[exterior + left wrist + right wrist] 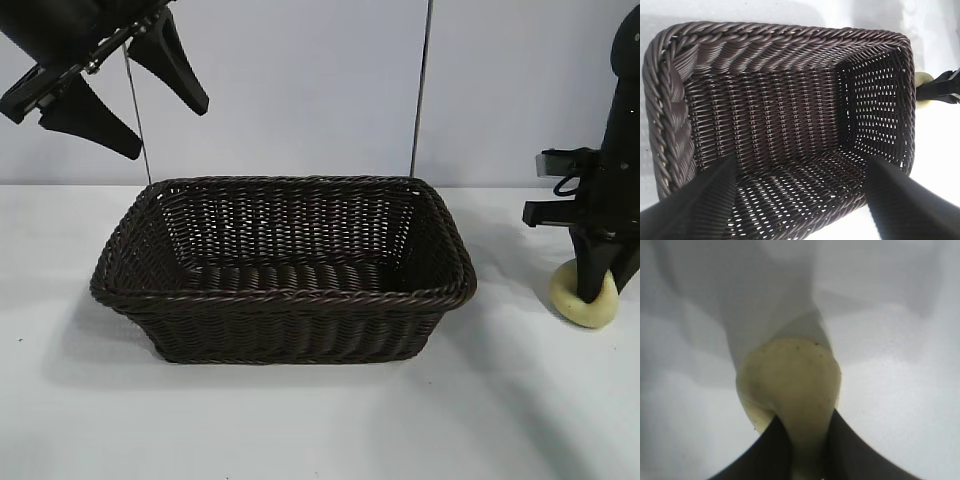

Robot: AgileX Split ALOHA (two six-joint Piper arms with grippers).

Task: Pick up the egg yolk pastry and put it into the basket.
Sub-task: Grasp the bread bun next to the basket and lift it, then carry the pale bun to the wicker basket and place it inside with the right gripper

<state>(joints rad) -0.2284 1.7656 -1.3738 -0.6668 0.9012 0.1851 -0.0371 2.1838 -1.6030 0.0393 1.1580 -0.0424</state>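
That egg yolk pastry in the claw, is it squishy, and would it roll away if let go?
Probably soft: in the right wrist view the egg yolk pastry bulges around the right gripper's fingers. Being round, it could roll on the table if released. It looks small and likely light beside the basket.

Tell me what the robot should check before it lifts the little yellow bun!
1. Right gripper down at the egg yolk pastry, jaws on both sides of it: ok.
2. Jaws pinching it firmly enough to lift: cannot tell.
3. Pastry resting on the table, right of the basket: ok.
4. Basket upright with open, bare bottom: ok.
5. Left gripper raised above the basket's left back corner, jaws open, away from the pastry: ok.
6. Path from pastry over the basket's right rim: looks clear, ok.
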